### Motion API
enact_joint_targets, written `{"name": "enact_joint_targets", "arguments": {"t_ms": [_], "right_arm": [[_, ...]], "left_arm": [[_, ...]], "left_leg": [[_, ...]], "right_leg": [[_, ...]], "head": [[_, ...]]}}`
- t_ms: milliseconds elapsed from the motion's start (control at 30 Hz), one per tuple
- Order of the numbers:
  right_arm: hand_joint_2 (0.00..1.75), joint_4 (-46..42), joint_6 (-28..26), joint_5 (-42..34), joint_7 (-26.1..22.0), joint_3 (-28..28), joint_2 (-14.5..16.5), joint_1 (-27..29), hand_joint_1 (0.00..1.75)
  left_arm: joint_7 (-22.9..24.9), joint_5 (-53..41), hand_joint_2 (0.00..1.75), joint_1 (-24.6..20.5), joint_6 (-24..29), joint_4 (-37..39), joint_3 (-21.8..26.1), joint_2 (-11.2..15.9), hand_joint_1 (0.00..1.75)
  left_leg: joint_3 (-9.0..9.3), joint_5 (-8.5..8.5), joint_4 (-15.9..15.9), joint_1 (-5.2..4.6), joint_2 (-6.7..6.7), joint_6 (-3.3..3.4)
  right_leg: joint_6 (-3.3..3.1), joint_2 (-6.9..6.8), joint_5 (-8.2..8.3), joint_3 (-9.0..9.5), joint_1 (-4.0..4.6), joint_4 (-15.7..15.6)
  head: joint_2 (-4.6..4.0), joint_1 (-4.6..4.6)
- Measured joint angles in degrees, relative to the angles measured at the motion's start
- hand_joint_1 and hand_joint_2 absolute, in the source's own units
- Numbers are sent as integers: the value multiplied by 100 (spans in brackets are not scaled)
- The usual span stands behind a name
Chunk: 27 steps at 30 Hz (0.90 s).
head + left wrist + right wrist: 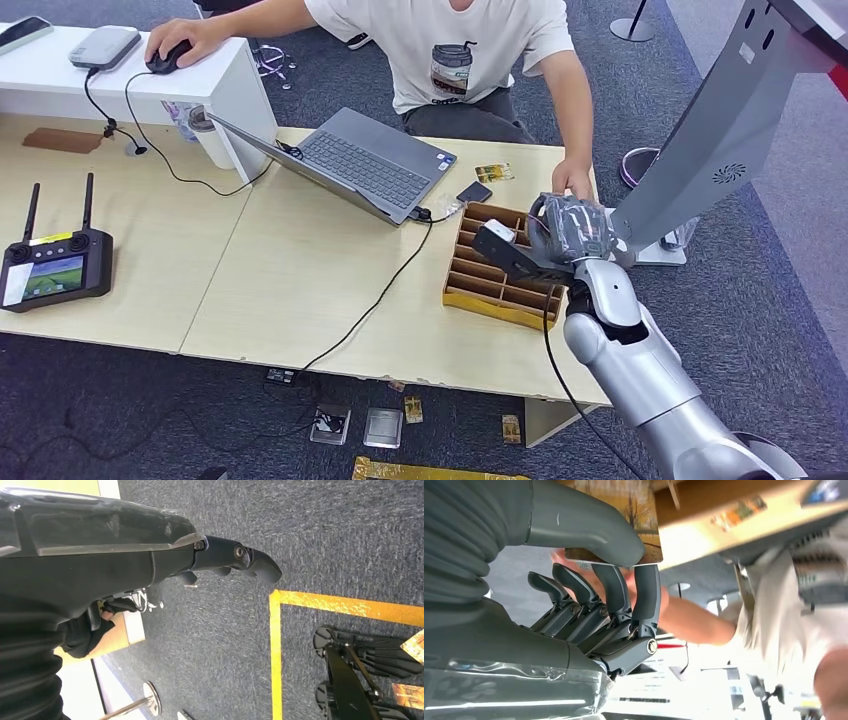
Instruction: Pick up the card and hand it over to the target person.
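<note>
1. Head view: the right hand (570,228) was seen raised over the far right part of the desk (300,270), above the brown divided box (497,268). A person (450,60) in a white shirt was seated across the desk, one hand (573,180) resting at the desk edge just beyond the robot's hand, the other on a mouse (168,57). An open laptop (360,160), a phone (474,191) and a controller (52,265) were noted on the desk.
2. Left wrist view: the left hand (235,560) was seen hanging over dark carpet (325,535) with a yellow line (345,605); its fingers were slightly curled and nothing was held.
3. Right wrist view: the card (634,515), printed with a landscape picture, was pinched between the thumb and the fingers (644,587) of the right hand (609,580). The person's forearm (694,622) was visible, blurred, just behind the fingers.
</note>
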Motion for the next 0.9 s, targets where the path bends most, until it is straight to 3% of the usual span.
{"name": "enact_joint_targets", "arguments": {"t_ms": [300,633,667,700,767,800,833,900], "right_arm": [[175,75,-55,43,-43,121,102,-69,175],[175,-431,13,183,237,36,-177,275,171],[175,-394,61,176,253,47,-179,285,160],[175,-339,122,161,271,63,-174,289,129],[175,-231,276,92,323,84,-151,283,46],[175,-176,351,63,345,97,-139,276,13],[175,-133,411,38,364,105,-127,272,0],[175,-76,496,24,393,117,-129,278,0]], "left_arm": [[72,40,175,3,31,-25,36,-17,0],[110,-101,175,6,-59,-127,-126,81,0],[108,-112,175,5,-67,-129,-139,86,0],[105,-119,175,4,-75,-128,-149,91,0],[102,-126,175,2,-92,-124,-161,97,0],[100,-128,175,2,-100,-121,-166,99,0],[97,-134,175,0,-107,-118,-174,100,0],[82,-168,175,-4,-124,-114,-208,107,0]], "left_leg": [[11,2,-8,2,1,-2],[12,5,-11,4,-12,0],[12,4,-11,4,-12,0],[14,4,-13,5,-13,0],[14,3,-12,5,-8,-1],[15,3,-13,5,-7,-1],[14,2,-12,5,-6,-2],[16,3,-13,5,-6,-3]], "right_leg": [[-2,1,2,11,2,-9],[0,-13,2,18,5,-16],[0,-12,1,19,5,-16],[0,-13,2,21,5,-18],[-1,-8,1,19,5,-17],[-1,-7,1,18,5,-17],[-2,-6,0,17,5,-15],[-3,-6,1,18,5,-15]], "head": [[0,0],[0,0],[0,0],[0,0],[0,0],[0,0],[0,0],[0,0]]}}
